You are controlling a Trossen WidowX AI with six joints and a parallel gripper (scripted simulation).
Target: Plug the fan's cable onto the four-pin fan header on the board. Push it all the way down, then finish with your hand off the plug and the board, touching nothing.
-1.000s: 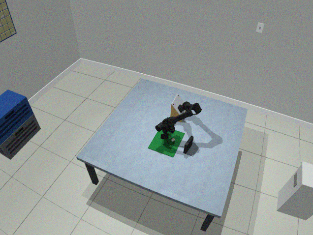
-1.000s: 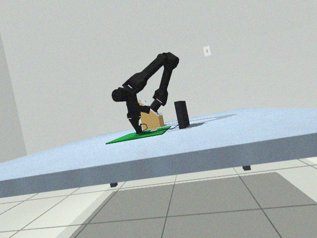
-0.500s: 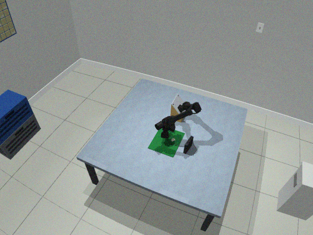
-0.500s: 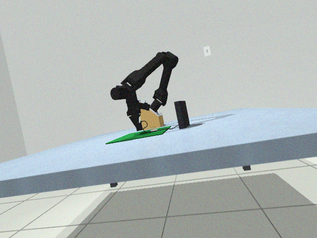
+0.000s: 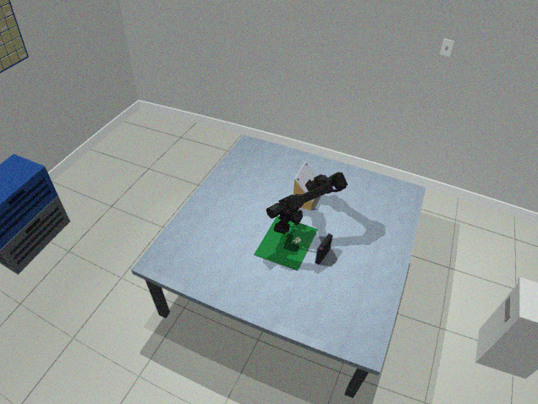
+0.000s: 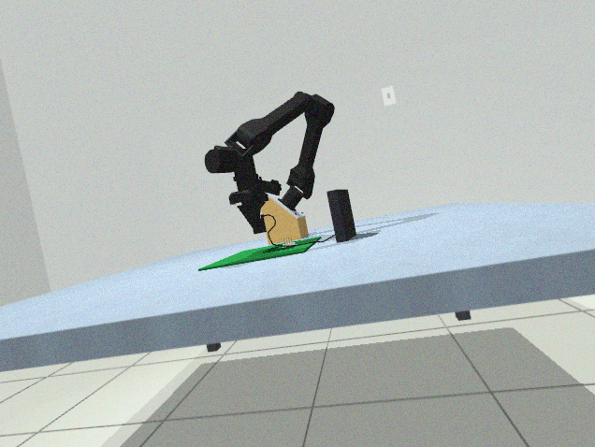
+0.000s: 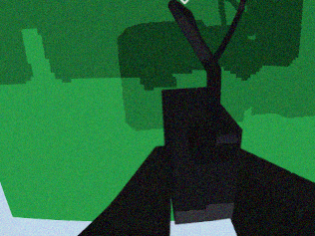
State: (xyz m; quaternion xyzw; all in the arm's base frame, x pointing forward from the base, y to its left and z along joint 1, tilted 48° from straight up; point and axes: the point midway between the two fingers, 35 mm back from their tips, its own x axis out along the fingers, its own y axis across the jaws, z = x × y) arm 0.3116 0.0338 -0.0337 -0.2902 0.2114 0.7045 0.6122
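A green board (image 5: 271,252) (image 6: 230,259) (image 7: 60,145) lies flat on the table. Its white four-pin fan header (image 5: 297,239) (image 6: 292,243) stands near the board's edge on the fan's side, apart from the plug. The black fan (image 5: 324,248) (image 6: 341,215) stands upright beside the board. A thin black cable (image 6: 267,229) (image 7: 233,27) runs from it to the black plug (image 7: 197,121). My gripper (image 5: 282,226) (image 6: 257,226) (image 7: 189,153) is shut on the plug and holds it a little above the board, short of the header.
The arm's base sits on a tan wedge block (image 5: 310,200) (image 6: 283,223) just behind the board. The blue-grey table (image 5: 243,182) (image 6: 432,268) extends all around. A blue cabinet (image 5: 21,204) and a white box (image 5: 513,325) stand on the floor, far off.
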